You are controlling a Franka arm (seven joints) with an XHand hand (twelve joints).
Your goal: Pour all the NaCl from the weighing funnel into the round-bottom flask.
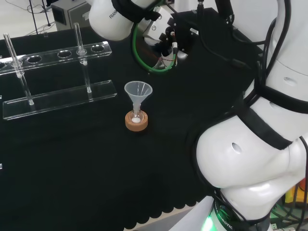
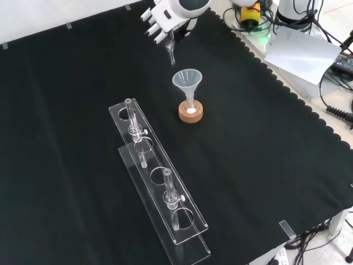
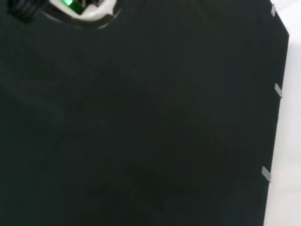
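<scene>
Worktop point(image 2: 265, 165) under black cloth. Clear tube rack point(image 2: 160, 187) lies well beyond the hand, past the flask. Hand point(image 2: 162, 19) aloft, fingers curled around weighing funnel point(image 2: 171, 52), spout pointing down. Round-bottom flask point(image 2: 191, 109) on cork ring point(image 2: 191, 115), funnel point(image 2: 187, 80) seated in its neck, stands near, below the hand; white solid inside.

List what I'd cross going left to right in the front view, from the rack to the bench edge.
Clear test-tube rack → weighing funnel held in the hand → funnel on the round-bottom flask in its cork ring → scalloped edge of the black cloth.
</scene>
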